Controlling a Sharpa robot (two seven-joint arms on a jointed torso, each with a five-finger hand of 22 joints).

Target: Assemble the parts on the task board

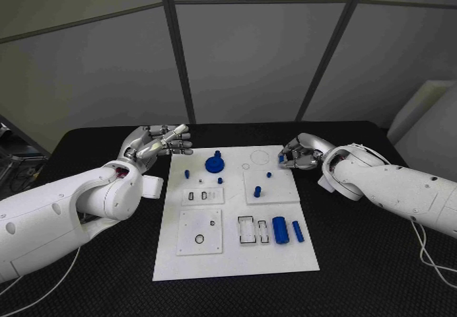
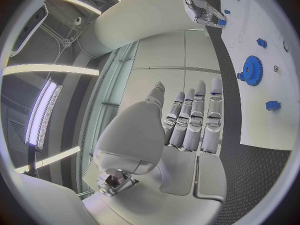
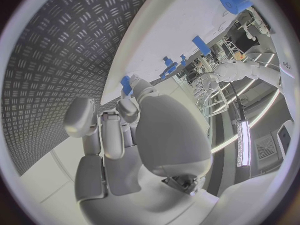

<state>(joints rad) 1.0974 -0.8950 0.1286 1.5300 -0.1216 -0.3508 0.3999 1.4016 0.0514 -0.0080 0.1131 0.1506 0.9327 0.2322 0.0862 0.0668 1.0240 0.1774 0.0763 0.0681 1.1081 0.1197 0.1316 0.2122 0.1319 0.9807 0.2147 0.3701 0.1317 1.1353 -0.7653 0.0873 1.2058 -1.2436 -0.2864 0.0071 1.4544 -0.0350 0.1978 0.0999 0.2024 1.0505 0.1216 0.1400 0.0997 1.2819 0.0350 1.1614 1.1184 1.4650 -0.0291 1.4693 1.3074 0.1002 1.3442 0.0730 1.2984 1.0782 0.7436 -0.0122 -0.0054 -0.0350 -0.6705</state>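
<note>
The right hand [image 1: 297,156] pinched a small blue plastic peg [image 1: 282,158] beside the flat white task board [image 1: 238,264]. The left hand [image 1: 160,142] held nothing, fingers straight.

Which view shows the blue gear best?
The left wrist view: the blue gear lies in plain sight on the task board, its teeth distinct. The head view shows it small and far off. The right wrist view shows it small and slanted, among other blue parts.
</note>
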